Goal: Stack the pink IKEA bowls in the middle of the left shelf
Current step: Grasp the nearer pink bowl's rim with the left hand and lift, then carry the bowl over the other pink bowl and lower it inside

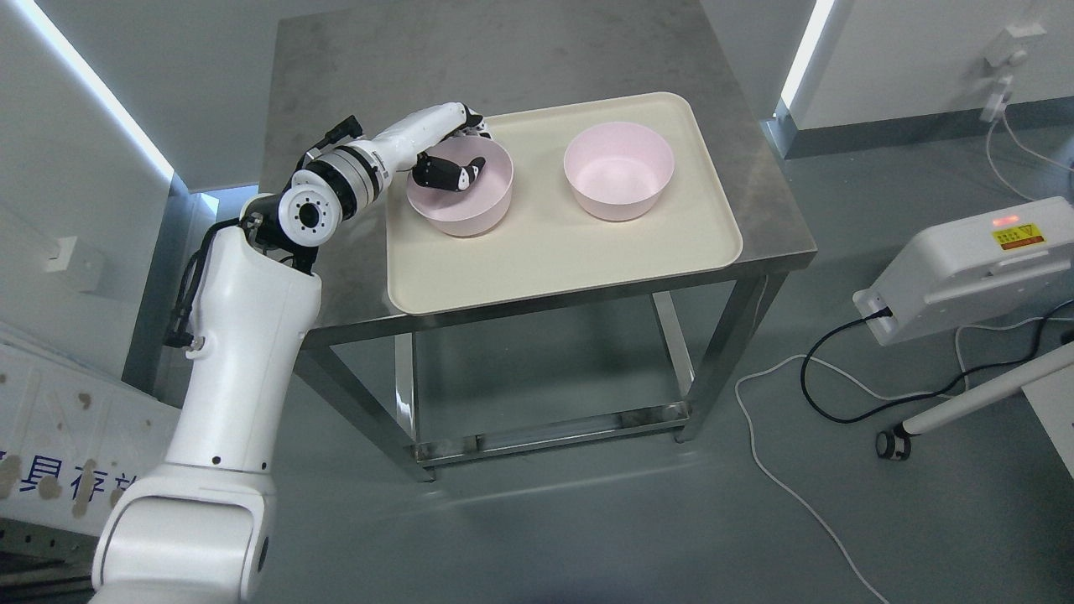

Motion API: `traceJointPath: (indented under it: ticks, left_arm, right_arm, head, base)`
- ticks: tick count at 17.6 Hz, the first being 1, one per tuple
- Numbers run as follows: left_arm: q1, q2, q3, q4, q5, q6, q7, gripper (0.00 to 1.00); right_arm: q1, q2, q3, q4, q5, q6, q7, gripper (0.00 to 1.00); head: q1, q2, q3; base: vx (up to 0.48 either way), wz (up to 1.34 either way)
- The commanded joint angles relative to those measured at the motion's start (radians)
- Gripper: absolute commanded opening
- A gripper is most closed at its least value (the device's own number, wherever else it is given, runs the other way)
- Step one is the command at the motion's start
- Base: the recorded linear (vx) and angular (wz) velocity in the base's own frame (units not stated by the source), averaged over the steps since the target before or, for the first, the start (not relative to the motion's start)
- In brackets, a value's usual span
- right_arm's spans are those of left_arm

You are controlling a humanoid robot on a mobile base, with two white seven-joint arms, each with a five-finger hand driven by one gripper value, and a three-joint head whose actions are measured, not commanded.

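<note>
A: What is seen on the bench (336,101)?

B: A cream tray (554,252) is laid across its steel top, and two pink bowls are set on the tray, well apart. The left bowl (478,214) is placed near the tray's left edge; the right bowl (618,180) is placed toward the far right part.

A: How is the left robot hand (449,164) positioned?

B: It is brought in over the rim of the left bowl from the far left side. The dark thumb is seen inside the bowl, while the other fingers (472,119) are curled over the outer far rim, so the rim is pinched between them. The bowl is still resting on the tray.

A: And the right robot hand?

B: It is not seen at all.

A: What is found around the bench?

B: A white machine (965,268) with a yellow label is seen on the floor at the right, with a black cable (831,369) plugged into it and a white cable (780,478) trailed across the grey floor. A lower bar is seen under the bench.

A: Is anything placed between the bowls?

B: Only bare tray surface is seen there.
</note>
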Motion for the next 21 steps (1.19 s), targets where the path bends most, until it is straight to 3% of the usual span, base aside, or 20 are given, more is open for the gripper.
traceJointPath:
  ticks: [1,8,14,16,19,21]
  left_arm:
    - [-0.028,-0.107,0.174,0.021,0.122,0.052,0.005,0.01]
    - [-0.121,-0.131,0.150,-0.026,0.186,0.077,-0.032,0.01]
    - [-0.209,-0.131,-0.360,-0.027,0.216,0.071,-0.008,0.01]
    - [-0.232,-0.131,-0.495,0.040,0.217,0.062,0.052,0.02]
    - [-0.276,-0.131,-0.527,0.194,0.202,0.025,0.094,0.02]
    - [-0.289,-0.131,-0.511,0.213,0.183,0.020,0.092,0.03]
  right_arm:
    - [0.000,-0.017,0.000,0.000,0.000,0.001,-0.002,1.00]
    - [0.000,-0.017,0.000,0.000,0.000,0.001,-0.001,1.00]
    - [0.000,-0.017,0.000,0.000,0.000,0.001,-0.001,1.00]
    - [0.000,-0.017,0.000,0.000,0.000,0.001,-0.002,1.00]
    - [0.000,-0.017,0.000,0.000,0.000,0.001,-0.002,1.00]
    - [0.000,-0.017,0.000,0.000,0.000,0.001,-0.002,1.00]
  head:
    - [0.0000,0.000,0.000]
    - [0.0000,0.000,0.000]
    - [0.0000,0.000,0.000]
    - [0.0000,0.000,0.000]
    - [0.0000,0.000,0.000]
    - [0.0000,0.000,0.000]
  base:
    - [0.000,0.00]
    - [0.000,0.00]
    - [0.000,0.00]
    - [0.000,0.00]
    - [0.000,0.00]
    - [0.000,0.00]
